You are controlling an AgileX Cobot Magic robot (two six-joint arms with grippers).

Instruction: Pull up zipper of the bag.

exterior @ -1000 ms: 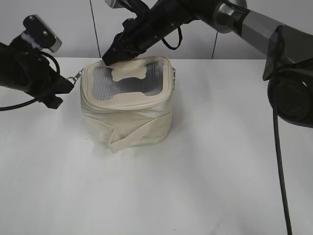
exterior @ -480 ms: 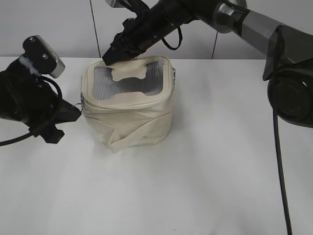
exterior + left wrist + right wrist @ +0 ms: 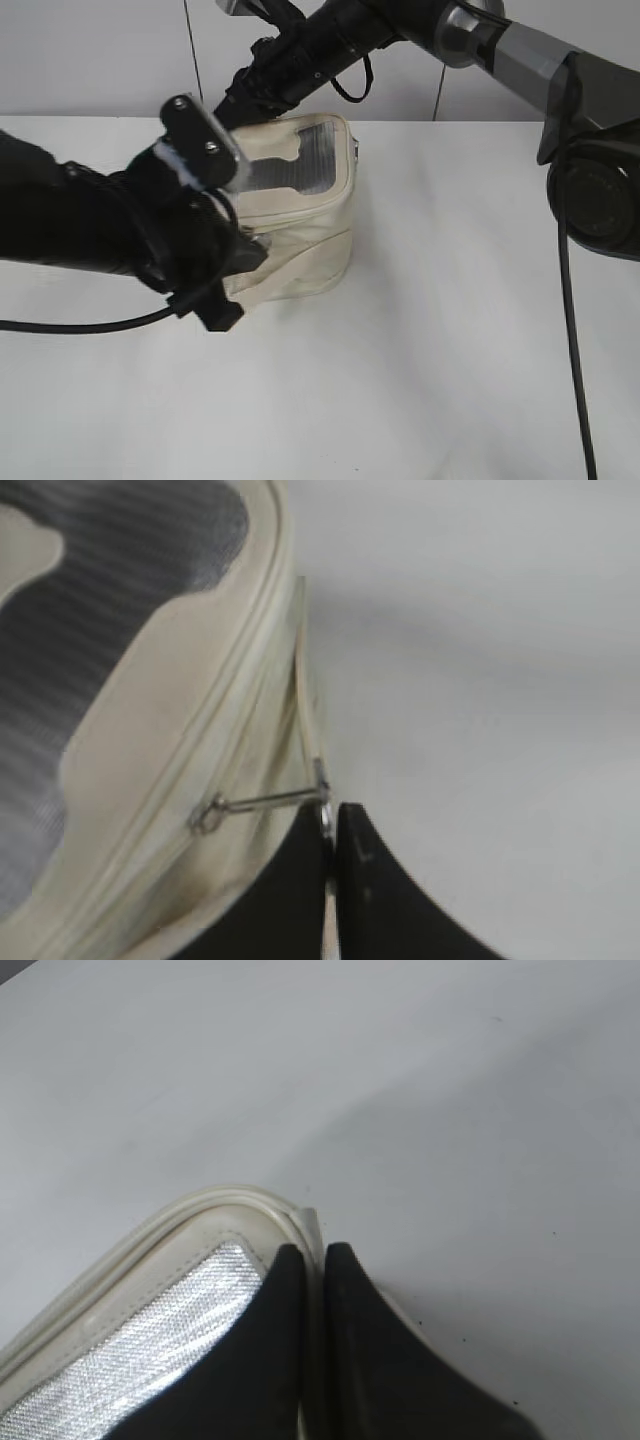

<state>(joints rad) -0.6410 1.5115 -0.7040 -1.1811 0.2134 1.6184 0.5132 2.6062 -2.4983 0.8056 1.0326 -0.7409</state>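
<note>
The cream fabric bag [image 3: 305,225] with a grey mesh lid stands on the white table. My left gripper [image 3: 243,262] is at the middle of the bag's front. In the left wrist view it [image 3: 333,815] is shut on the ring of the metal zipper pull [image 3: 265,800], which stretches taut from the zipper line below the lid [image 3: 110,610]. My right gripper [image 3: 222,110] reaches over from the right and is shut on the bag's rim [image 3: 250,1200] at its far left corner, seen in the right wrist view [image 3: 307,1255].
The white table [image 3: 470,330] runs to a pale wall behind. A loose cream strap [image 3: 290,285] hangs across the bag's front. My left arm [image 3: 90,225] covers the bag's left half in the exterior view.
My left arm has swung from the bag's left side round to its front, moving right and toward the camera with the zipper pull. The right gripper has stayed on the rim.
</note>
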